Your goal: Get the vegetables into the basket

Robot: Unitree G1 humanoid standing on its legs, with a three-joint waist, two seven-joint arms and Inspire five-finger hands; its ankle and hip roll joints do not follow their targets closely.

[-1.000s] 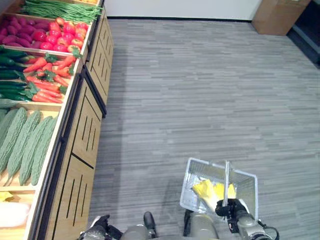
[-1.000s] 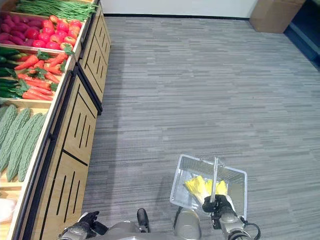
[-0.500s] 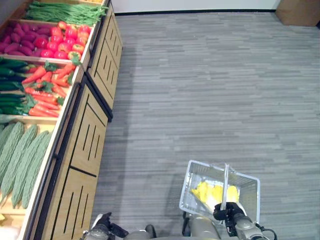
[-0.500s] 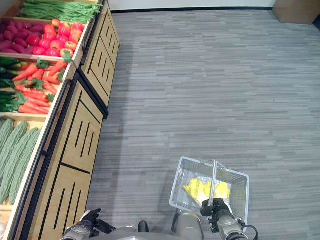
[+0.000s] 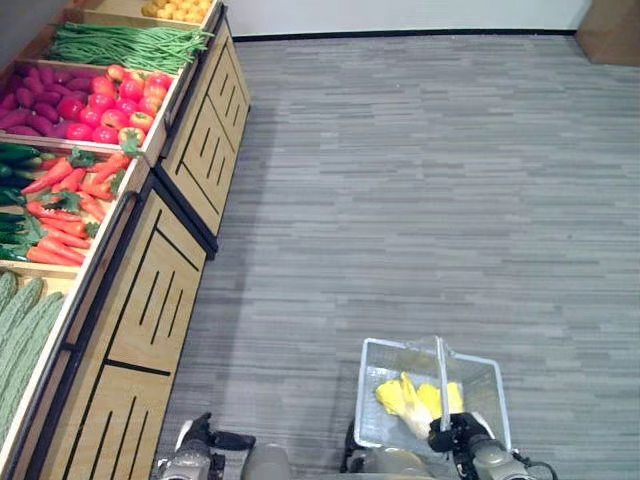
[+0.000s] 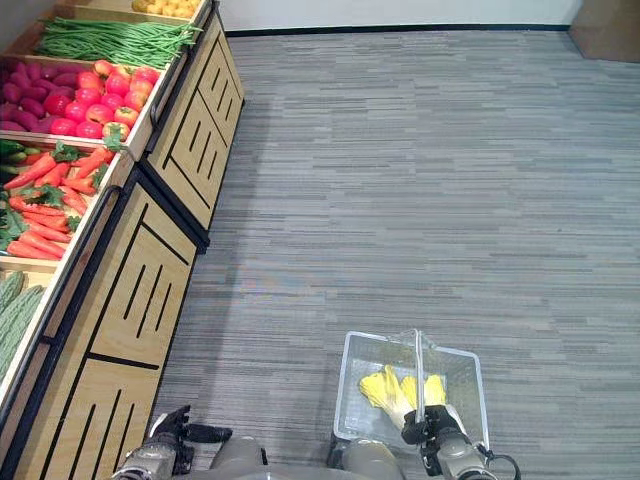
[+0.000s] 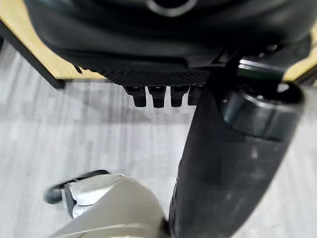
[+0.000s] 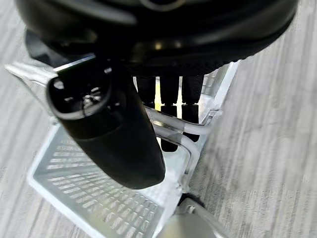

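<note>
Dark right hand point(image 5: 455, 437) grips basket handle point(image 5: 440, 375).

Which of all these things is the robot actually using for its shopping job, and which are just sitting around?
Part of the job:
- basket, carried by its handle in the right hand
- yellow vegetable inside the basket
- left hand, holding nothing

Just sitting around:
- carrots, green beans on the wooden stand
- cardboard box in the far corner
</note>
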